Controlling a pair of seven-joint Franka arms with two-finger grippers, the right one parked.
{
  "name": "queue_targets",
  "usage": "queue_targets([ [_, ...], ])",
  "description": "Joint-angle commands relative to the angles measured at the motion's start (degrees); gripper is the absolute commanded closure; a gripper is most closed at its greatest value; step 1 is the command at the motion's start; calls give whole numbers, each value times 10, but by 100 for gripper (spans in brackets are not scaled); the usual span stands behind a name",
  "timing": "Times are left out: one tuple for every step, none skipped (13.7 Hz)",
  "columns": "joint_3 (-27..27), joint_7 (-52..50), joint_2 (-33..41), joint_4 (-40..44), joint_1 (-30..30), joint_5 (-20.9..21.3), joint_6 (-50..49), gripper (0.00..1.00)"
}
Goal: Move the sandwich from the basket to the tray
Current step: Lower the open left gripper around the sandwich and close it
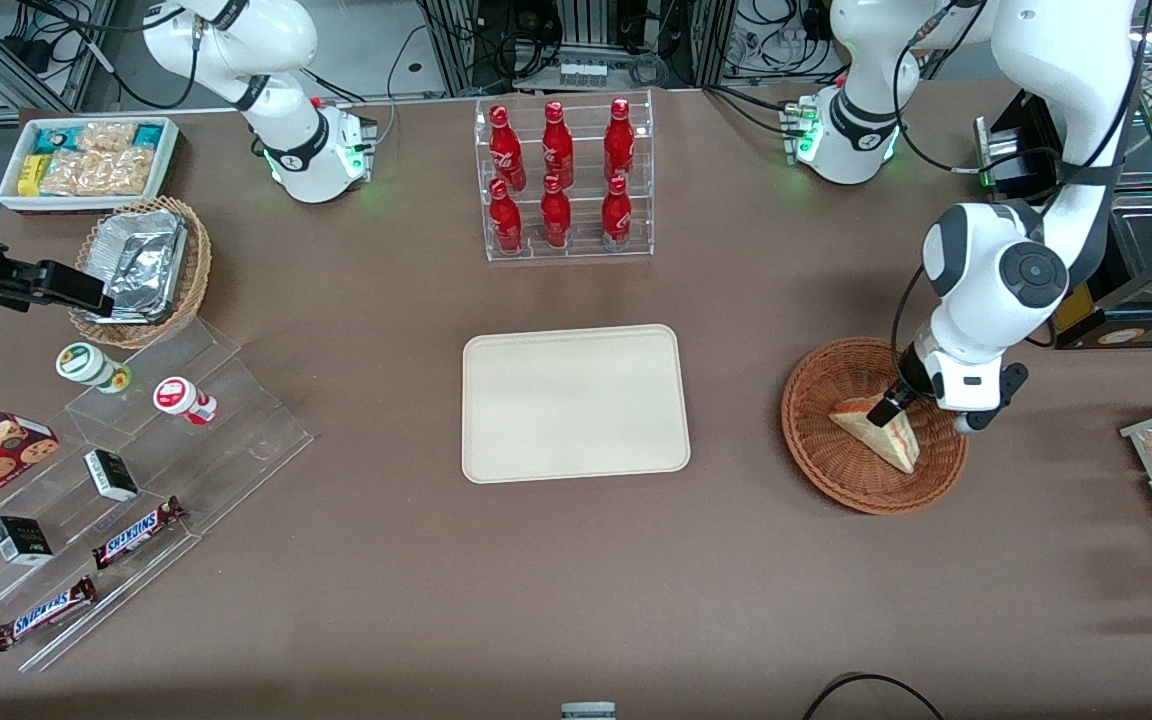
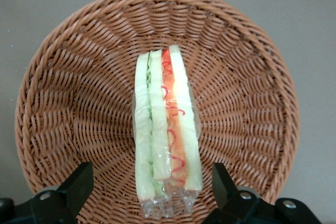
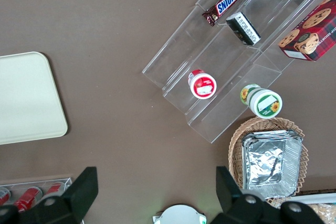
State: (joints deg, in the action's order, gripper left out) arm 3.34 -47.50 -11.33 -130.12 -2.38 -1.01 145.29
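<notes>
sandwich (image 2: 167, 132): wrapped wedge, on edge, in basket (image 1: 826, 462) | tray (image 1: 575, 402): cream, bare, mid-table

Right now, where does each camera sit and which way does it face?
Front: high up, facing both arms; shows the table, tray, the gripper over the basket.
Left wrist: looks down between open fingers at the sandwich.
Right wrist: looks down at the tray corner and snack shelves.
Front and left wrist share basket and sandwich.
</notes>
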Motion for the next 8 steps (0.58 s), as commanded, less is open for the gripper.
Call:
queue_targets([
  [-3, -12, -11, 0, -6, 0, 11, 0],
  [-2, -12, -15, 0, -6, 0, 14, 0],
  [-2, -12, -18, 0, -6, 0, 19, 0],
  [-2, -12, -21, 1, -6, 0, 24, 1],
  [-2, -12, -28, 5, -6, 0, 31, 1],
  [-2, -13, -37, 8, -6, 0, 35, 2],
  [-2, -13, -39, 11, -6, 0, 35, 13],
  [-2, -13, -39, 12, -6, 0, 34, 43],
])
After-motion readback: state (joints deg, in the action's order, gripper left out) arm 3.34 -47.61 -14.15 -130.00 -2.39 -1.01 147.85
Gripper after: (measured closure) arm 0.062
